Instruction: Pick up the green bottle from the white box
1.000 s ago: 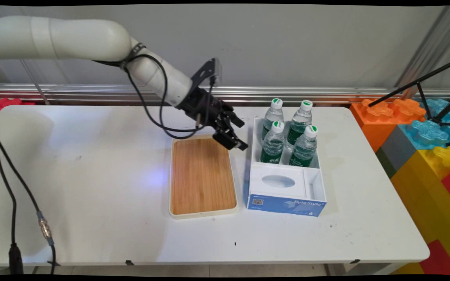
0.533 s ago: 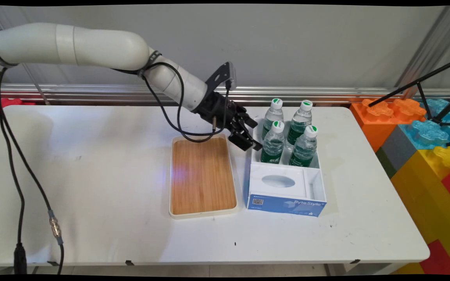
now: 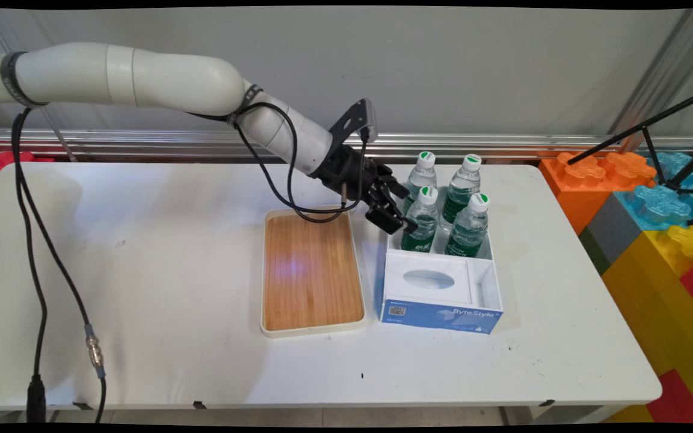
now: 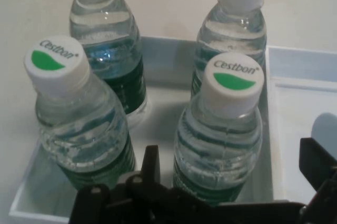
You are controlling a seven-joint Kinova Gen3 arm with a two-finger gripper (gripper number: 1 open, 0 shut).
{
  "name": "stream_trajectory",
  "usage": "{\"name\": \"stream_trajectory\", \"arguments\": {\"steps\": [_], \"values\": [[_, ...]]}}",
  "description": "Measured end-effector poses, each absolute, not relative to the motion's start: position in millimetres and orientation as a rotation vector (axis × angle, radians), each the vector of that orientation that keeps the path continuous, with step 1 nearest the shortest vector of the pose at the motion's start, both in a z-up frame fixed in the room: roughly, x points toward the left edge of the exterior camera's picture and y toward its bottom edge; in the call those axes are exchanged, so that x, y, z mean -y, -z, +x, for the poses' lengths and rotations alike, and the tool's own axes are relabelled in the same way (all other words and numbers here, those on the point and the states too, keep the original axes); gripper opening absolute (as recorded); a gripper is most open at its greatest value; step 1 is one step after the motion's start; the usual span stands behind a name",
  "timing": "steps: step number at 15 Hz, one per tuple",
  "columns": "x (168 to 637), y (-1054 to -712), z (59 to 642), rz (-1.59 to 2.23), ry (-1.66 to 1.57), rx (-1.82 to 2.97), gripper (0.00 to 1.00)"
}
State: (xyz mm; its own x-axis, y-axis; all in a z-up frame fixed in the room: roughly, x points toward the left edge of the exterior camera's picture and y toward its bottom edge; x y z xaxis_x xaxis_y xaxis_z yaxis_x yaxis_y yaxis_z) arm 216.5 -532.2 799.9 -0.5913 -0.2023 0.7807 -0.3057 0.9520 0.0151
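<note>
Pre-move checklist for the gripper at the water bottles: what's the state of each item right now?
1. Gripper open: ok, its fingers stand well apart in the hand view.
2. Front-left bottle between the fingers: ok in the hand view.
3. Fingers clear of that bottle: cannot tell; the main view hides the gap.
4. That bottle upright, cap on: ok.
5. Neighbouring bottle clear of the finger beside it: cannot tell, they are close.
6. Box wall clear of the gripper: cannot tell from either view.
</note>
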Motion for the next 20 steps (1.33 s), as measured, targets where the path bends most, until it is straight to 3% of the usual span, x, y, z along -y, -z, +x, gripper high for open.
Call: {"name": "stream_trajectory", "arguments": {"steps": [20], "values": [[532.5, -777.3, 194.4, 0.397, -0.162, 2.177, 1.00]]}}
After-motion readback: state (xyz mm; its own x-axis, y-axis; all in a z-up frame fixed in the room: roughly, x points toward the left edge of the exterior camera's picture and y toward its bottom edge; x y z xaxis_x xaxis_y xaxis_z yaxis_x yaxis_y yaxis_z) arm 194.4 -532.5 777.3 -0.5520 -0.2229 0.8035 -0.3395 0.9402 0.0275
